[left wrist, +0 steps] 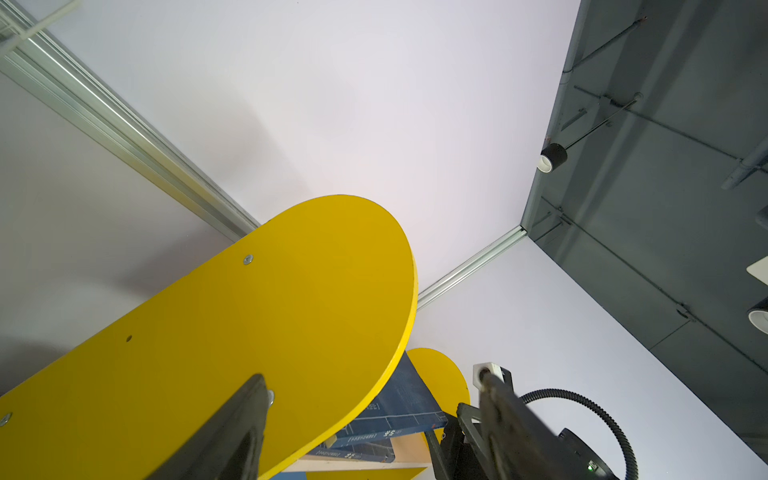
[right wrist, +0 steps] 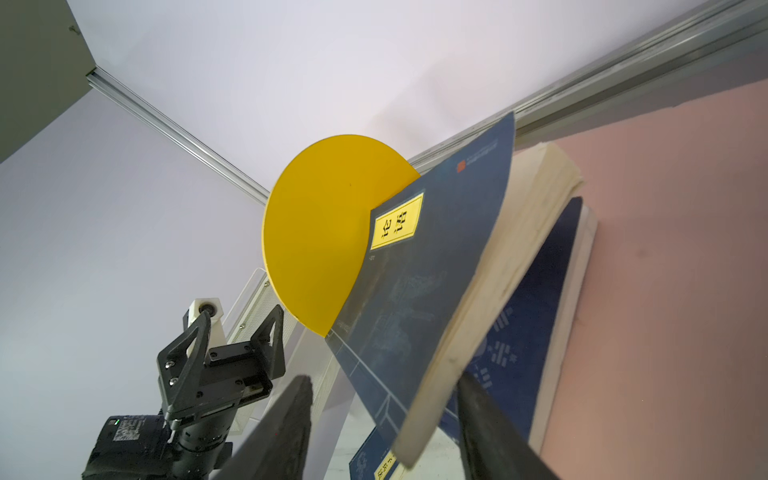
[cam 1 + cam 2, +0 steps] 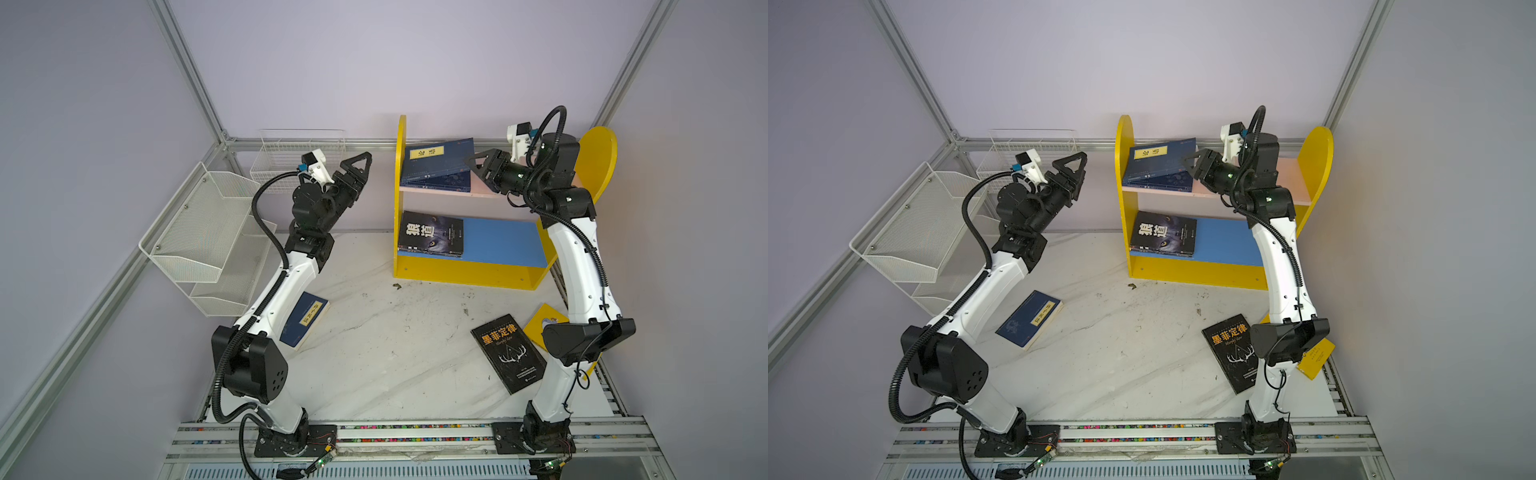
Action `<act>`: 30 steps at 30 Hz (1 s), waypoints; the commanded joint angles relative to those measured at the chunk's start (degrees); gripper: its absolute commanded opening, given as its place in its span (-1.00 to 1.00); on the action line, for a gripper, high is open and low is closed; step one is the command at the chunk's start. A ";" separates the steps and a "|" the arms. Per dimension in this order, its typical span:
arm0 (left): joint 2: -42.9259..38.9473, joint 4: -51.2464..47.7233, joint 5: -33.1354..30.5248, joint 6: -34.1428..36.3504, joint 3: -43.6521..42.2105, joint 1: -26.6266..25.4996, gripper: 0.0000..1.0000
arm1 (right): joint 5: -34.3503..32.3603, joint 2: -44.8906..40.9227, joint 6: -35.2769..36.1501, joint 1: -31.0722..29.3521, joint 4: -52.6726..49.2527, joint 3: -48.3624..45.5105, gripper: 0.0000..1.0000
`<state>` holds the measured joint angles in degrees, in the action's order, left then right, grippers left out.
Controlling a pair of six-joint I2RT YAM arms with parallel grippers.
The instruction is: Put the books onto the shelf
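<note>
Over on the left, the left arm should simply keep clear of the shelf (image 3: 465, 274) while the other arm works there. It stands folded above the desk (image 3: 395, 353), elbow low, forearm climbing. Its claw (image 3: 360, 163) is level with the upper tier and points at the yellow side panel (image 1: 249, 332), jaws wide apart with nothing between them. Under that arm a navy book on the desk (image 3: 1030, 318) lies flat (next in line, I'd guess).

In the middle, a wolf-cover black book (image 3: 430, 232) lies flat on the blue lower board (image 3: 498, 241) of the shelf. On the pink upper board (image 2: 665, 249) a flat navy book (image 2: 548, 270) lies under a leaning navy book (image 2: 436, 270), which is propped with its top against the yellow side panel.

The right claw (image 3: 473, 163) is at the leaning book's lower corner. Its jaws are parted with the corner between them, one finger clear of the cover and the other close to the page edge (touching or not, I can't tell). To my eye this is the letting-go. Done well, the jaws open fully and the claw draws straight back along its own line, never sideways, since a dragged corner could tip or slide the tilted book. The right arm's forearm rises steeply beside the shelf, and its wrist bends across the pink board.

Further right, an antler-cover black book (image 3: 509, 353) and a yellow book (image 3: 1318, 357) lie on the desk, the yellow one half hidden under the arm.
</note>
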<state>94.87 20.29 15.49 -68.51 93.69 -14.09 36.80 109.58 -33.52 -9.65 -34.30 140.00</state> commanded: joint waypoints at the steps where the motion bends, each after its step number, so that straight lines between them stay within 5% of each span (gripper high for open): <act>1: -3.19 3.10 -0.87 -0.57 -2.43 0.64 0.58 | -3.63 0.75 5.64 -0.36 -7.70 2.30 0.17; 14: -2.51 3.42 -1.28 -0.74 -2.47 1.21 0.59 | -11.15 -2.26 11.01 -1.25 -11.54 0.98 0.32; 26: -2.05 2.90 0.25 -0.71 -2.20 1.17 0.59 | -10.56 -0.77 7.00 -3.84 -4.62 -1.83 -0.27; 30: -2.40 2.41 0.29 -0.26 -2.41 1.34 0.59 | -10.04 -0.73 6.45 -4.35 -3.34 -2.20 -0.28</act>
<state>94.13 20.62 14.81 -69.41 92.23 -13.23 25.28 109.10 -26.59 -12.69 -40.84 137.97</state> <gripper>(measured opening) 0.796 0.360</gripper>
